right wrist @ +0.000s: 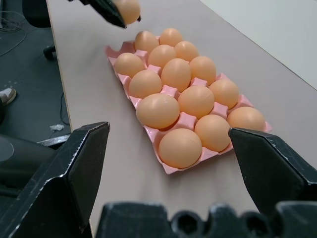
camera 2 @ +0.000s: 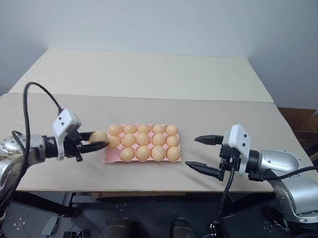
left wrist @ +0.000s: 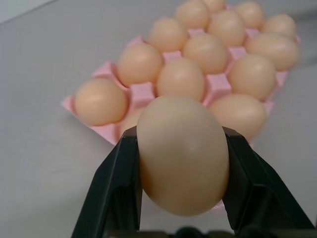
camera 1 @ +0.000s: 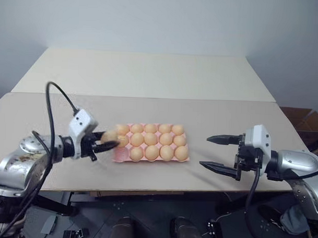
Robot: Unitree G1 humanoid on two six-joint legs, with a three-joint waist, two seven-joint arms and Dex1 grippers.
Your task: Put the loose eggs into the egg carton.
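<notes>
One loose egg sits clamped between the two black fingers of the left gripper, pinched at its widest part and raised off the table. Just past the fingertips lies the pink egg carton, its near corner cup (the one closest to the held egg) showing bare pink at the tray's edge in the head views, while tan-orange eggs fill the other cups in three rows. The held egg hovers just beside that corner, apart from the tray.

On the far side of the carton, the right gripper hangs above the table with its jaws spread wide and nothing between them; the carton lies well beyond its fingertips, along the line they point.
</notes>
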